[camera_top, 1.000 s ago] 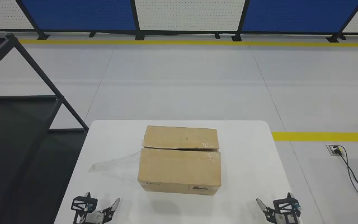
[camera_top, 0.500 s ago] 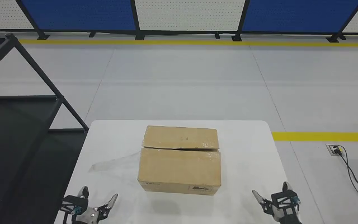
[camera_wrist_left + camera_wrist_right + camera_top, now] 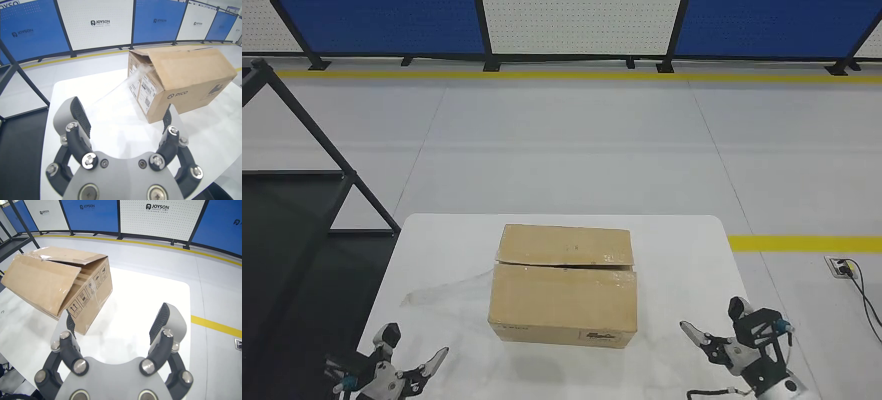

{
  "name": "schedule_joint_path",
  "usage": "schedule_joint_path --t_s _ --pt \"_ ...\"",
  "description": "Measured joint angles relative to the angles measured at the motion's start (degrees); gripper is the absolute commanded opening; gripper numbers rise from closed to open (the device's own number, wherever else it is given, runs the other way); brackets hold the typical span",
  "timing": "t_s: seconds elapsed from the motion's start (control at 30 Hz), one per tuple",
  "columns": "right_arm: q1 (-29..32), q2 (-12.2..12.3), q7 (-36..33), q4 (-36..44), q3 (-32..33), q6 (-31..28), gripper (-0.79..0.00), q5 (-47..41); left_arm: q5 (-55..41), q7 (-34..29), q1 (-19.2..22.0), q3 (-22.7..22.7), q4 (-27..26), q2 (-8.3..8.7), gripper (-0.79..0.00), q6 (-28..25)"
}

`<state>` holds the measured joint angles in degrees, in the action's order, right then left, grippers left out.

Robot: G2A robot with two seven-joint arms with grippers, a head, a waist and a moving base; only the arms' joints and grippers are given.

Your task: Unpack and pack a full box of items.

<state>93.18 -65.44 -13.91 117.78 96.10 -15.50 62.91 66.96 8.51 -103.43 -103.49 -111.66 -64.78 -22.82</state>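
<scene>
- The box [image 3: 562, 300] lies between the left gripper [image 3: 410, 352] and the right gripper [image 3: 712, 323], slightly farther, touching neither; both gape wide, empty.
- Its long axis runs left-right, flaps upward.

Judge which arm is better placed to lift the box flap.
Probably right: the right gripper, open, sits nearer the box, facing the gap under its raised flap. The left gripper hangs farther back.

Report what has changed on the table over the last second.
The left gripper slid outward toward the left near corner of the white table and turned slightly. The right gripper moved forward, nearer the right end of the brown cardboard box, also turning. Both stayed open and empty. The box and its loose clear tape strip have not moved.
</scene>
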Motion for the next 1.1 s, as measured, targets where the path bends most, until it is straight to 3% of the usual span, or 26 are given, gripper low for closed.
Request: schedule_joint_path --t_s 0.27,0.47,0.63,0.8,0.9,1.1 --pt "-0.06 -0.17 -0.03 -0.67 -0.69 0.19 0.0 -2.74 -3.74 -1.39 0.64 0.76 0.66 -0.1 0.0 -1.68" --pt "-3.85 -0.09 -5.77 -2.35 -0.91 -5.18 0.0 -18.48 -17.58 -13.0 6.73 0.72 3.2 0.48 0.0 -7.99" --pt "-8.7 0.55 -16.61 -5.19 -0.59 -11.18 0.0 -35.66 -28.48 -25.41 14.48 1.56 7.48 1.42 0.0 -13.5" --pt "-14.18 1.39 -29.2 -9.1 -0.34 -11.69 0.0 -55.45 -44.89 -41.37 22.54 4.24 12.78 2.43 0.0 -13.46" --pt "-15.58 1.64 -33.36 -9.79 0.07 -11.35 0.0 -58.79 -49.96 -48.84 25.25 4.03 13.39 2.95 0.0 -12.31" --pt "-15.44 1.63 -32.47 -9.71 0.05 -11.38 0.0 -58.53 -49.12 -48.09 25.03 4.01 13.32 2.93 0.0 -12.37"
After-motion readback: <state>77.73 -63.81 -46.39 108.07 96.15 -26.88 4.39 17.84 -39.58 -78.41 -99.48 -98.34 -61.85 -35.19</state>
